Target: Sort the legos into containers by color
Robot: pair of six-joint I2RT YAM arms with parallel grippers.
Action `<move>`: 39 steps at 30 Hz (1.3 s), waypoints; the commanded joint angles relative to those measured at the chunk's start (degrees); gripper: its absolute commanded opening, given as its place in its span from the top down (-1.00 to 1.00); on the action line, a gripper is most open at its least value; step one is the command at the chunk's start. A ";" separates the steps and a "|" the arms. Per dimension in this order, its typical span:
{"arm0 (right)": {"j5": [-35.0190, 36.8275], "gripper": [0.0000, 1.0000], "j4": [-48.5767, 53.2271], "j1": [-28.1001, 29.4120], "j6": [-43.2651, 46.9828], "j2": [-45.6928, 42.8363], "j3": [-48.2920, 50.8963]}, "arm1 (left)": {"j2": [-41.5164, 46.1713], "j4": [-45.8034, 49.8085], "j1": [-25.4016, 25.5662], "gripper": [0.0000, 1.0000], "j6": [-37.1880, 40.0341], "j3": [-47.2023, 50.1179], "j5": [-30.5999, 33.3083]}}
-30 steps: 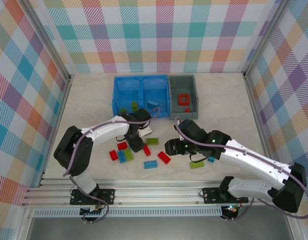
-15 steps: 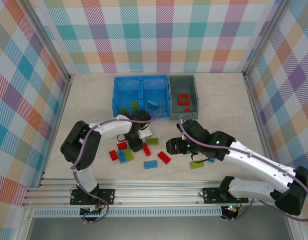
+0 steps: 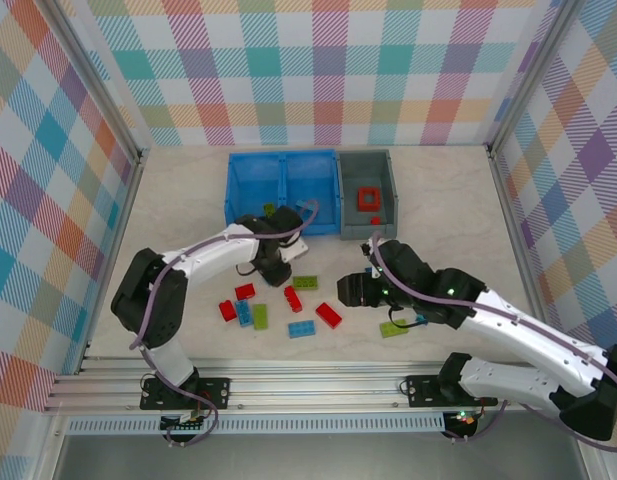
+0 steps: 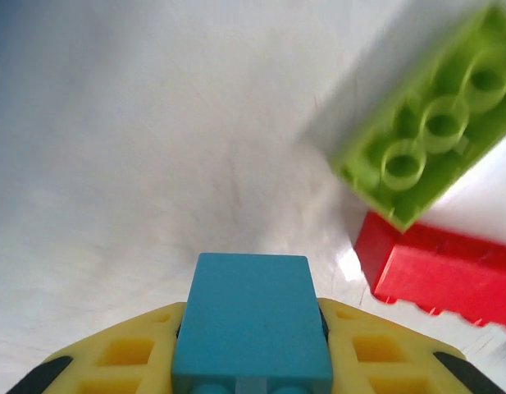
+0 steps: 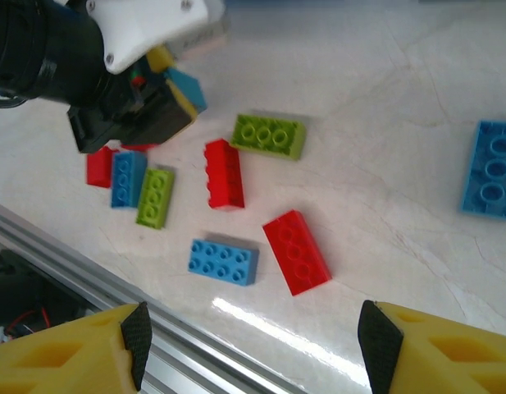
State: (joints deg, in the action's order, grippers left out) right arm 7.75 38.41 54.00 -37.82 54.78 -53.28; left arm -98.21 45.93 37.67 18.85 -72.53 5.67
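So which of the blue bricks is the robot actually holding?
The light blue brick pinched in the left gripper. One other blue brick is in the blue bin; the rest lie loose on the table.

We have a pale marbled table (image 3: 448,200) with the blue two-compartment bin (image 3: 231,190) and the dark grey bin (image 3: 391,195) side by side at the far middle. Loose at front left: two red bricks (image 3: 227,310), a blue brick (image 3: 244,313), and a lime brick (image 3: 259,316) just beside it. Mid-table: a short red brick (image 3: 292,298), a second lime brick (image 3: 305,283), a second blue brick (image 3: 301,329), a long red brick (image 3: 329,315); further right, a third lime brick (image 3: 393,328).
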 commanded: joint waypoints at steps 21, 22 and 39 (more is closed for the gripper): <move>5.27 -0.52 -29.05 -4.49 2.27 -5.95 7.31 | -33.90 8.10 -0.53 0.43 -20.02 -50.84 18.56; 5.13 -0.52 -28.60 -4.49 2.05 -6.03 7.46 | -34.43 8.10 -0.72 0.42 -20.14 -51.24 18.36; 5.83 -0.51 -19.35 -6.07 0.61 -6.21 8.43 | -23.45 8.03 -0.42 -0.22 -25.19 -51.57 11.36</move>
State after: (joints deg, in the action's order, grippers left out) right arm 13.04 15.42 48.60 -36.93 48.21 -43.81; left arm -129.43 53.69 36.99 -3.49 -122.10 19.73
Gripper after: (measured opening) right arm 0.755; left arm 0.614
